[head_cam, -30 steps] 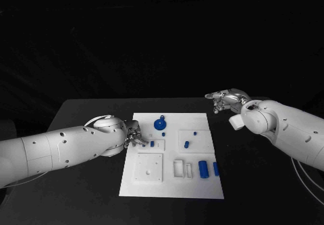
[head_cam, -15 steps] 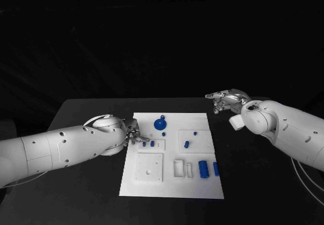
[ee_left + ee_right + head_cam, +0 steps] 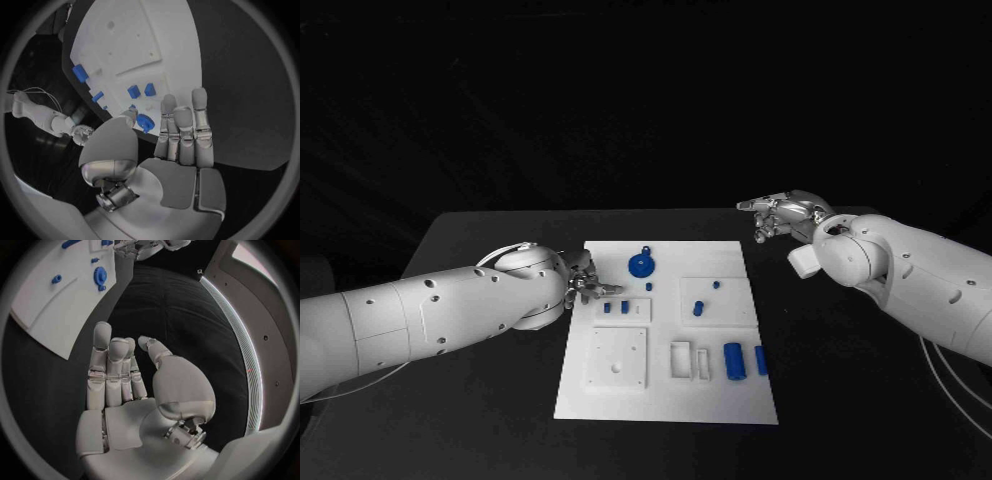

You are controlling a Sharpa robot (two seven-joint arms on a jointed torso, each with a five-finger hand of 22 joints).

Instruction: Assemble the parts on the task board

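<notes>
Fingers (image 3: 181, 125) of the left hand (image 3: 583, 285) are held straight, together and empty at the task board (image 3: 668, 400) edge, presumably for reaching a part, while the right hand (image 3: 783, 215), likewise empty, is kept just off the board.

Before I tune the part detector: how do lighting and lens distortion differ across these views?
Head view: dark surround, the task board bright and its edges straight, blue parts crisp. Left wrist view: fisheye bends the board's edges into curves behind the left hand. Right wrist view: the right hand evenly lit, a bright curved strip along one side.
</notes>
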